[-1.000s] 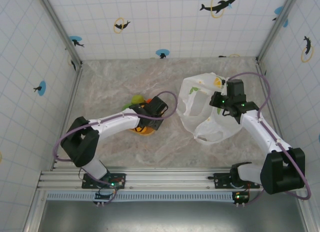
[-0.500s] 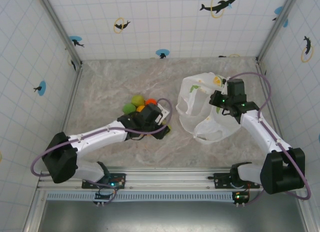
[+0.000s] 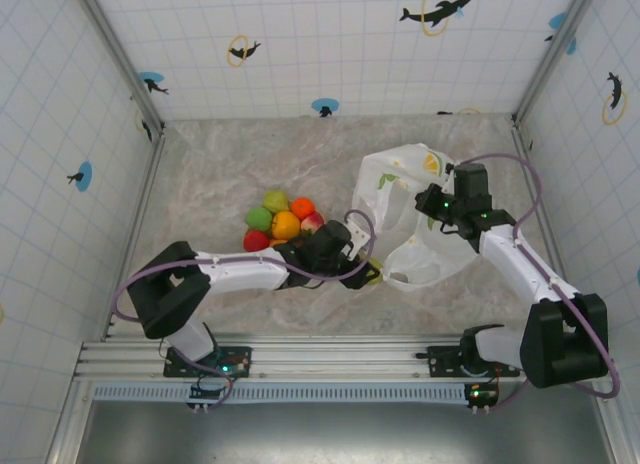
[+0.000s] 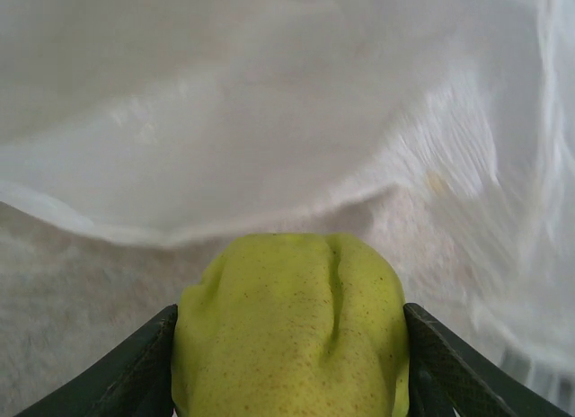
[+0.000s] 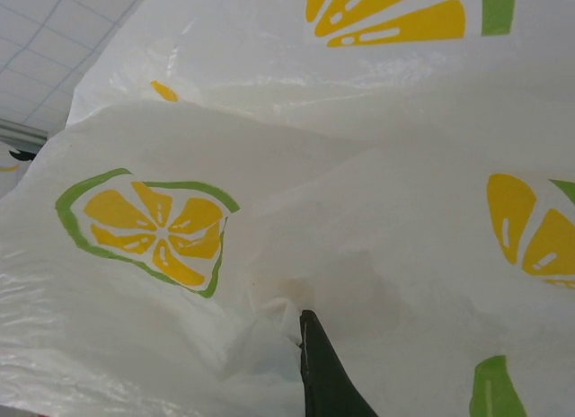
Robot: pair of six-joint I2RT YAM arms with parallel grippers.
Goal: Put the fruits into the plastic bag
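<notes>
My left gripper (image 3: pixel 366 273) is shut on a yellow-green fruit (image 3: pixel 374 277), just left of the plastic bag's (image 3: pixel 408 199) lower opening. In the left wrist view the speckled fruit (image 4: pixel 292 327) sits squeezed between both dark fingers (image 4: pixel 135 368), with the bag's white rim (image 4: pixel 269 102) right ahead. Several fruits remain clustered on the table: yellow-green (image 3: pixel 275 200), orange-red (image 3: pixel 302 207), green (image 3: pixel 259 217), orange (image 3: pixel 285 225) and red (image 3: pixel 256 240). My right gripper (image 3: pixel 441 208) is shut on the bag's upper edge and holds it up. In the right wrist view one dark finger (image 5: pixel 325 377) pinches a fold of the lemon-printed plastic (image 5: pixel 359 165).
The marble tabletop (image 3: pixel 230 164) is walled in by tiled panels on three sides. A metal rail (image 3: pixel 320 359) runs along the near edge by the arm bases. The left arm (image 3: pixel 250 269) stretches low across the table just in front of the fruit cluster.
My left arm has swung right from the fruit cluster to the bag's mouth, carrying the yellow-green fruit. The right gripper has kept hold of the bag, whose rim has shifted a little.
</notes>
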